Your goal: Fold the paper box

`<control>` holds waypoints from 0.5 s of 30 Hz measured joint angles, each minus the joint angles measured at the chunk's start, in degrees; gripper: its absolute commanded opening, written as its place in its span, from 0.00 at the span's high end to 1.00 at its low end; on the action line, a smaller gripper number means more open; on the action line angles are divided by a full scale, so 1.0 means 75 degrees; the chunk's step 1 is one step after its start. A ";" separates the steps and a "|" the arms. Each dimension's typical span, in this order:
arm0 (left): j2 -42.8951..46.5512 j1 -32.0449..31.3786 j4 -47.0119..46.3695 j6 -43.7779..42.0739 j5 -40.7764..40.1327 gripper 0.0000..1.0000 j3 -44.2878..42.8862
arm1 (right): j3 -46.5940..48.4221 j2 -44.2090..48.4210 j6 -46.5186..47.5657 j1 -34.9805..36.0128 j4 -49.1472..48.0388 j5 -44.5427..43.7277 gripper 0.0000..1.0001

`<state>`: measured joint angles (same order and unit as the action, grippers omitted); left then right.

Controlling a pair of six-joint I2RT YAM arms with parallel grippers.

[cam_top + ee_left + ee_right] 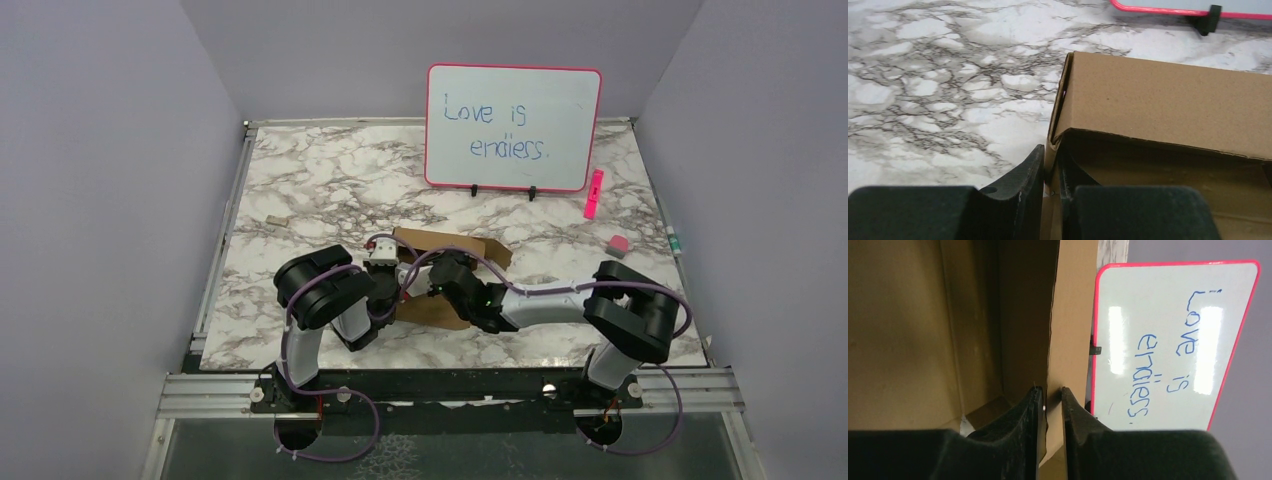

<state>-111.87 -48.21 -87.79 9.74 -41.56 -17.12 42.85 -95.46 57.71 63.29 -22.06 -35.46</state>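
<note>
Centred on the marble-patterned table [300, 190], before a pink-framed whiteboard [513, 127], the plain brown cardboard box [455, 243] stands half-formed, left gripper [1050, 162] clamped on a thin wall and right gripper opening around another. Uneven pulling could tear or buckle a panel.

The left arm [322, 292] and the right arm [560, 300] are bent low toward the paper box [1158, 100], where one thin wall is pinched tight by the left gripper [1050, 161] and another is between the right gripper's opening fingers.
</note>
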 measured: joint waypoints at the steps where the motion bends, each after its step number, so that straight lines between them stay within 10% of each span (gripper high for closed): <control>1: 0.0000 0.0009 0.0003 -0.0047 -0.0219 0.84 0.0017 | 0.0000 0.0064 -0.0149 0.0003 0.0099 -0.0006 0.74; 15: 0.0000 0.0006 0.0020 -0.0391 -0.1151 0.73 0.0160 | -0.0210 0.1198 -0.2020 0.0055 0.0842 -0.0128 0.50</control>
<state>-111.87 -48.16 -87.64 6.81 -50.19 -15.92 41.28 -86.48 42.57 63.70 -15.75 -36.42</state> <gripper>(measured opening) 0.216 0.460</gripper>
